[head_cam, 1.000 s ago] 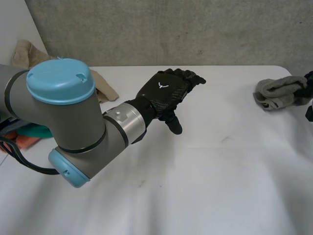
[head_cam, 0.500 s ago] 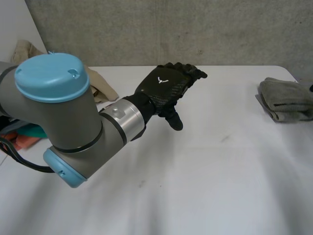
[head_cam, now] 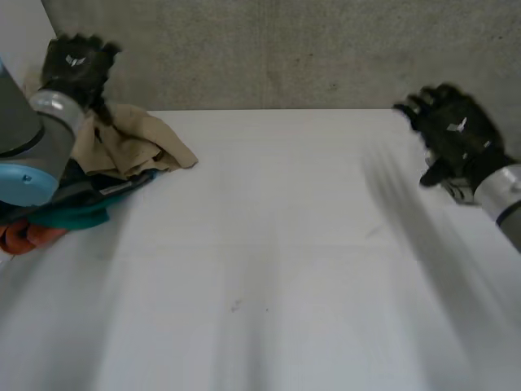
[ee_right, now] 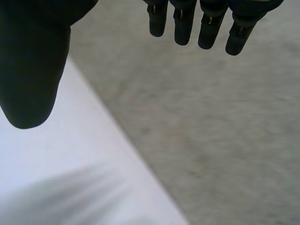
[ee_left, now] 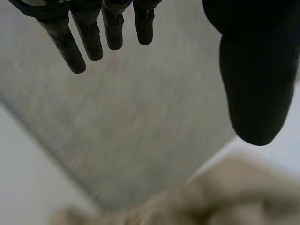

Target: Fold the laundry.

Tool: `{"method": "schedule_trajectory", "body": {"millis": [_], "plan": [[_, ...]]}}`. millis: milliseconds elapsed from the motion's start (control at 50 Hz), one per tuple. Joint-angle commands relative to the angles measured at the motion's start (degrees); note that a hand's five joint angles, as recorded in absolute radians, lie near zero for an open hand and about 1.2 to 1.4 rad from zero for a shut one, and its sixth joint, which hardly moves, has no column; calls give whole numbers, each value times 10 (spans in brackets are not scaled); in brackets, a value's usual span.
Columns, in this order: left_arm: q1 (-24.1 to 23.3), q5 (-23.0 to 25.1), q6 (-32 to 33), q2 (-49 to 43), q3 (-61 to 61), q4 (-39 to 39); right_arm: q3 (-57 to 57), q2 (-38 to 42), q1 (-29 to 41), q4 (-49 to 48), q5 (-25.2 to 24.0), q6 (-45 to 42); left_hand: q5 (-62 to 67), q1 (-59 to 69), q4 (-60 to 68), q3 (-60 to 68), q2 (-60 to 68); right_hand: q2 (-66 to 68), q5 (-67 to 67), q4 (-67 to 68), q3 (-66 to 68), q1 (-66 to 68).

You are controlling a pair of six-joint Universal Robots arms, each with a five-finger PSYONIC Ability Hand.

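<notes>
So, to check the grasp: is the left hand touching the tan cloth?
Apart. Left wrist view: bare wall shows between the left hand and the tan cloth.

Soft, even light fills the head view. The white bench (head_cam: 269,269) reads bright with soft grey shadows, and the concrete wall (head_cam: 285,49) behind it is a flat mid-grey. Shading is gentle and soft-edged; the beige cloth (head_cam: 134,142) carries only mild darkening in its folds. The left hand (head_cam: 75,65) and right hand (head_cam: 454,134) read near-black, with little surface detail. In the wrist views each hand is a dark silhouette against the paler wall and bench - the brightness lies beyond it, on the background.
</notes>
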Motion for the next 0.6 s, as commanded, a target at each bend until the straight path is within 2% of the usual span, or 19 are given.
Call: {"method": "schedule_trajectory", "body": {"millis": [20,100,200,340,400,420,480,540,600], "plan": [[71,32,78,-166,89,28,29,2,7,78,-3,-52,35,54,46,40,43,-23,-28,-24,-23,-29],[94,71,77,-221,124,29,40,4,8,81,-3,-53,68,87,79,73,77,-23,-28,-24,-23,-29],[97,106,70,-259,146,33,54,5,2,80,-6,-48,130,149,142,135,139,-23,-28,-24,-23,-29],[98,120,20,-298,190,34,70,5,2,78,-5,-50,381,400,392,386,389,-23,-28,-24,-23,-29],[98,122,17,-302,194,34,74,5,1,77,-7,-49,527,546,538,532,536,-23,-28,-24,-23,-29],[98,116,16,-302,195,34,75,5,1,77,-7,-50,664,683,675,669,673,-23,-28,-24,-23,-29],[92,105,15,-296,191,38,77,4,2,76,-7,-50,670,689,682,675,679,-23,-28,-24,-23,-29],[77,73,8,-275,164,68,77,4,1,75,-7,-50,670,689,682,675,679,-23,-28,-24,-23,-29],[55,58,-25,-197,105,122,76,4,2,75,-6,-50,670,689,682,675,679,-23,-28,-24,-23,-29]]}}
